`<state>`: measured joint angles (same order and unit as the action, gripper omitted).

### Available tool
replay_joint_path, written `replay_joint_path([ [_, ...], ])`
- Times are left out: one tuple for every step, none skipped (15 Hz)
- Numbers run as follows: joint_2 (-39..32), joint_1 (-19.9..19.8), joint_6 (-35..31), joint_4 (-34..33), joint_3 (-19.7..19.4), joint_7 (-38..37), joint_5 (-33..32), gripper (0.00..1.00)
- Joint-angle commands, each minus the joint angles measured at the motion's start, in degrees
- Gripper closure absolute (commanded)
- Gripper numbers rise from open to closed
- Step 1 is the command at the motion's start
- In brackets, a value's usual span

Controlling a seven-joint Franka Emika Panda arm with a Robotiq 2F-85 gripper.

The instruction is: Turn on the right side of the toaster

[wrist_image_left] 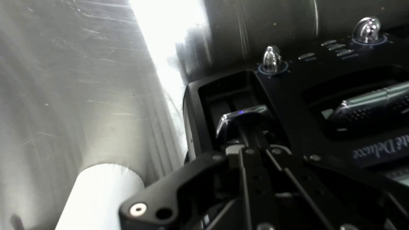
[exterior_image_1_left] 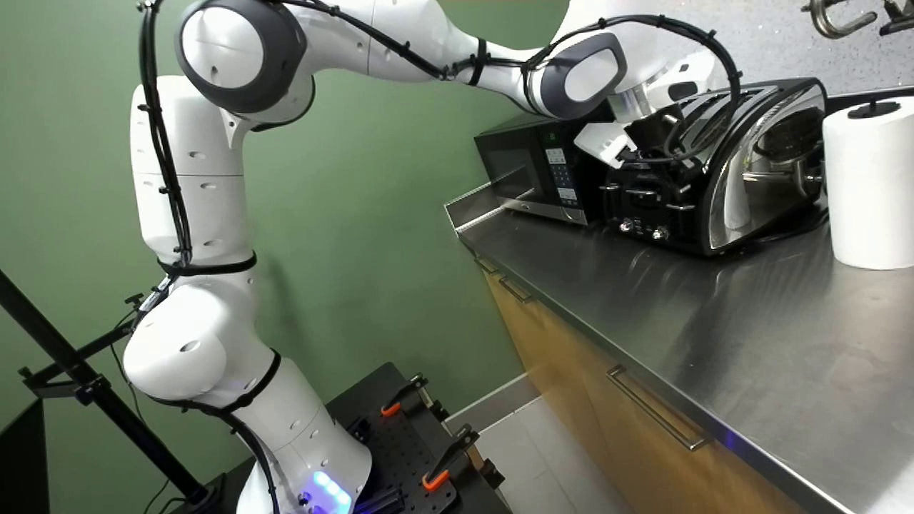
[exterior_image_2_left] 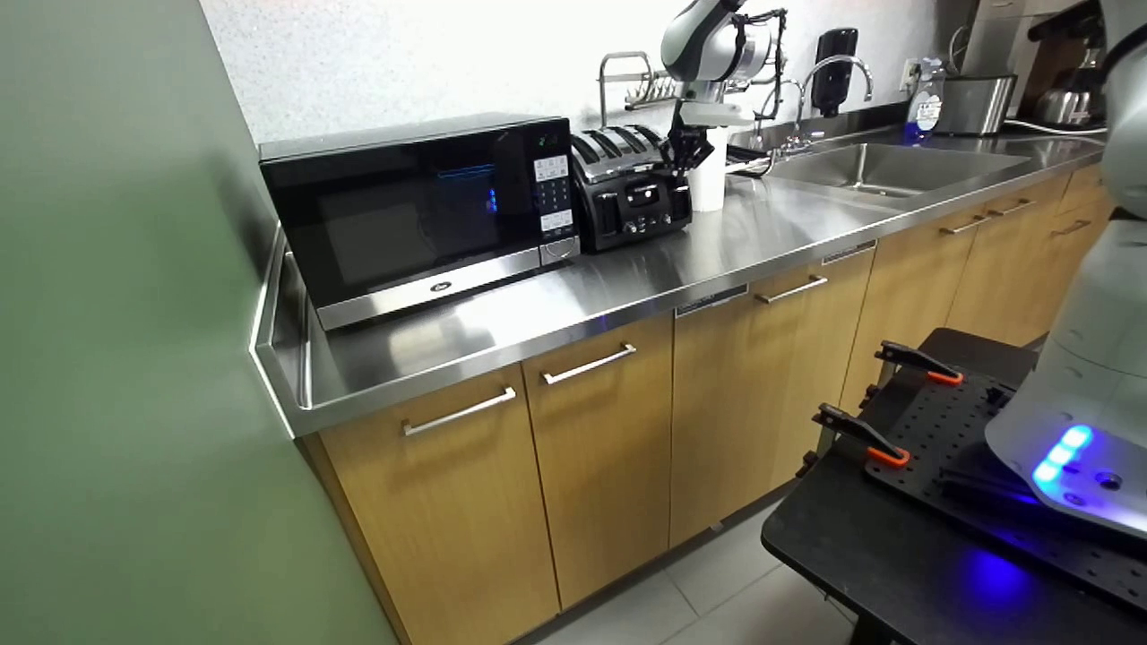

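The shiny chrome toaster (exterior_image_1_left: pixel 767 171) stands on the steel counter and also shows in an exterior view (exterior_image_2_left: pixel 627 202). Its black end panel (wrist_image_left: pixel 287 105) fills the right of the wrist view, with chrome knobs and a chrome-edged lever (wrist_image_left: pixel 243 114) in a recess at the panel's end near the paper towel. My gripper (wrist_image_left: pixel 257 149) has its fingers together, with nothing seen between them. The fingertips are at this lever, seeming to overlap its upper side; whether they touch is too dark to tell. In an exterior view the gripper (exterior_image_2_left: pixel 685 166) covers that end of the panel.
A black microwave (exterior_image_2_left: pixel 412 215) stands close beside the toaster. A white paper towel roll (exterior_image_1_left: pixel 871 193) stands on its other side and shows in the wrist view (wrist_image_left: pixel 102 198). The steel counter (exterior_image_1_left: pixel 778 343) has a front edge above wooden cabinets. A sink (exterior_image_2_left: pixel 896 170) lies farther along.
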<state>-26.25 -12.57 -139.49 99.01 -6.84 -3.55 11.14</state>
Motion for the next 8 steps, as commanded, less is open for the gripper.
replay_joint_path([
  [9.1,-0.2,-3.5,8.3,1.0,1.8,2.1,1.0],
  [11.1,0.2,-4.1,9.8,0.7,1.2,1.7,1.0],
  [13.0,0.4,-4.6,11.0,0.5,1.2,1.6,1.0],
  [15.3,0.7,-4.5,12.5,0.2,0.6,1.1,1.0],
  [17.1,0.9,-4.0,13.4,0.0,0.4,1.0,1.0],
  [19.1,1.0,-3.5,14.5,-0.1,0.2,0.9,1.0],
  [20.8,1.2,-3.1,15.5,-0.4,-0.4,0.3,1.0],
  [22.2,1.3,-3.0,16.2,-0.6,-0.6,0.2,1.0],
])
